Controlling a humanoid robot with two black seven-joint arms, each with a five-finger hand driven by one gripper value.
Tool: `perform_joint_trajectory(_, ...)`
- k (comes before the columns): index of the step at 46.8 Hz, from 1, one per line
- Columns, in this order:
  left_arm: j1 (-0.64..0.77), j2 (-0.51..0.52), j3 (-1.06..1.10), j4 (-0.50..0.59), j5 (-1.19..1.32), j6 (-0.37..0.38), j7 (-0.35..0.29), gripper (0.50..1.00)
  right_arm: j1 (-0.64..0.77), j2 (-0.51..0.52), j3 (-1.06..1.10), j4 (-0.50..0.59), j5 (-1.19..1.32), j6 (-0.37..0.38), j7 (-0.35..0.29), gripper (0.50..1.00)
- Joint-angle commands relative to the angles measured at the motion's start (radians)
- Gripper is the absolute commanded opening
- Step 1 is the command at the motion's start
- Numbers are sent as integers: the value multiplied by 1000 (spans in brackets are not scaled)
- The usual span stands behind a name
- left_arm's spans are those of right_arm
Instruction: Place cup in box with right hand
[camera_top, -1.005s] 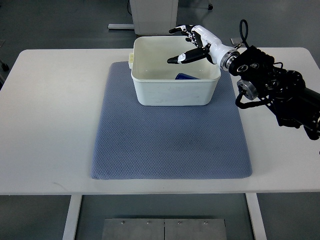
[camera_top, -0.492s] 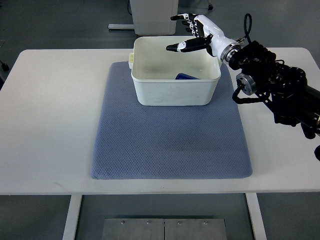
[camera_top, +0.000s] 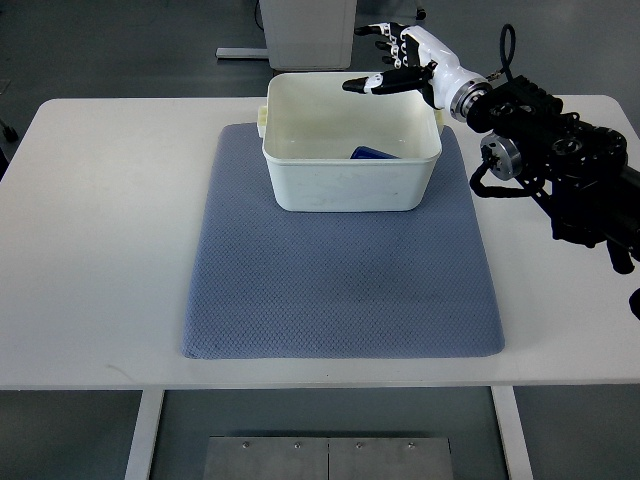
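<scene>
One box (camera_top: 350, 185), one blue cup (camera_top: 372, 153) inside it, one grey mat (camera_top: 340, 290), one counter (camera_top: 110, 250) — one robot hand (camera_top: 405, 62) in view, nothing held.

The box (camera_top: 350, 150) looked like smooth white plastic with a slightly glossy finish, and the mat (camera_top: 340, 280) under it was a grey-blue cloth with a fine woven texture. The table (camera_top: 110, 220) had a matt, smooth white top. The right hand (camera_top: 405, 62) showed glossy white and black plastic shells.
</scene>
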Motion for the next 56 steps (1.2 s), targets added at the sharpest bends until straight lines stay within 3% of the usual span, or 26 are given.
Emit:
perform_joint_trajectory(1,0,0,0,0,0,1,0,1000,-8,-17,62,0,0,4,-23,1000)
perform_joint_trajectory(17,0,0,0,0,0,0,0,1000,-38,-109,169,0,86,67,-84,1000)
perform_joint_trajectory(56,0,0,0,0,0,0,0,1000,-240,-261,248,0,182,149,-86,1000)
